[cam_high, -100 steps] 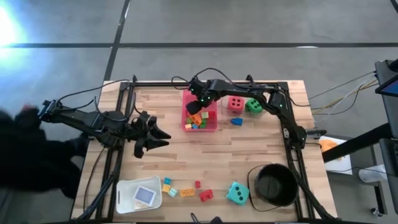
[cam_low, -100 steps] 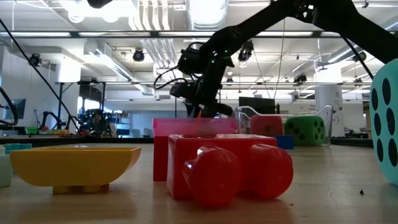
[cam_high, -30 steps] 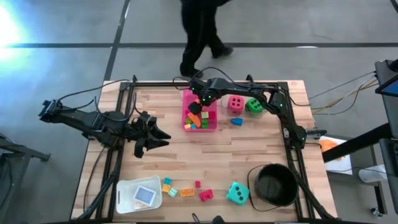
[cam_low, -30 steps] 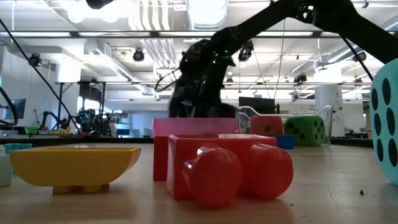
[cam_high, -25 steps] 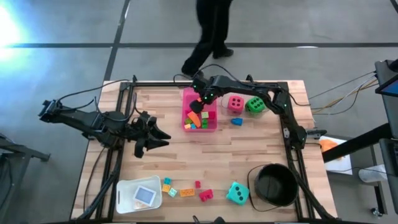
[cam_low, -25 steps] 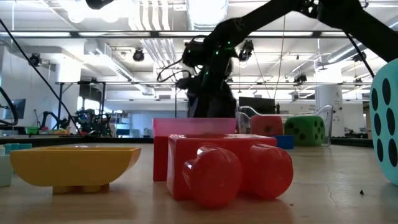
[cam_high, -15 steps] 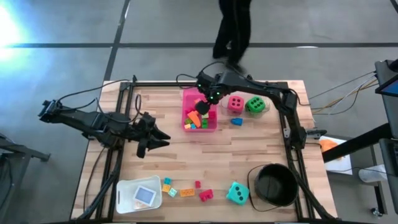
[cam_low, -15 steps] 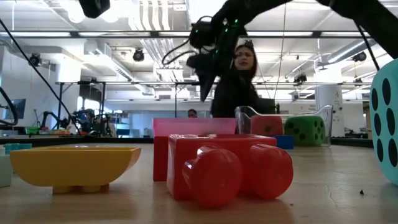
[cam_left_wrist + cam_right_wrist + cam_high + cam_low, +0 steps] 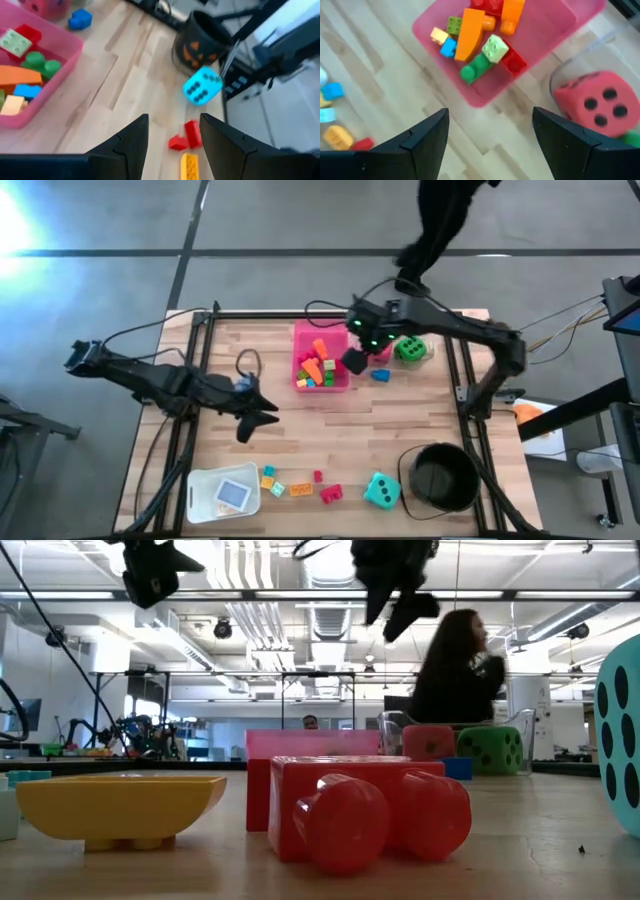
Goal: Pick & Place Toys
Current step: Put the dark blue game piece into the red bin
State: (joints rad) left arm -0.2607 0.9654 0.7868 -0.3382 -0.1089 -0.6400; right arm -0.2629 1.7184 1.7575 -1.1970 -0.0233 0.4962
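The pink tray (image 9: 299,333) at the far middle of the table holds several bricks (image 9: 476,46). Right of it are a red die (image 9: 597,102), a green die (image 9: 410,350) and a blue brick (image 9: 380,375). Near the front edge lie a teal die (image 9: 381,491), a red brick (image 9: 186,136) and more small bricks (image 9: 300,489). My right gripper (image 9: 490,145) hangs open and empty, high between tray and red die. My left gripper (image 9: 175,140) is open and empty over the table's left middle (image 9: 262,412), tipped down toward the front bricks.
A black bucket (image 9: 440,477) stands at the near right corner, and a white container with a card (image 9: 225,492) at the near left. A clear plastic rim (image 9: 559,75) shows beside the red die. A person (image 9: 455,670) walks behind the far edge. Bare wood lies mid-table.
My right gripper has risen out of the pink tray and swung toward the table's right, ending high beside the red die, now open wider. My left gripper has tipped downward and sunk a little toward the near edge. The person behind the table has walked to the right.
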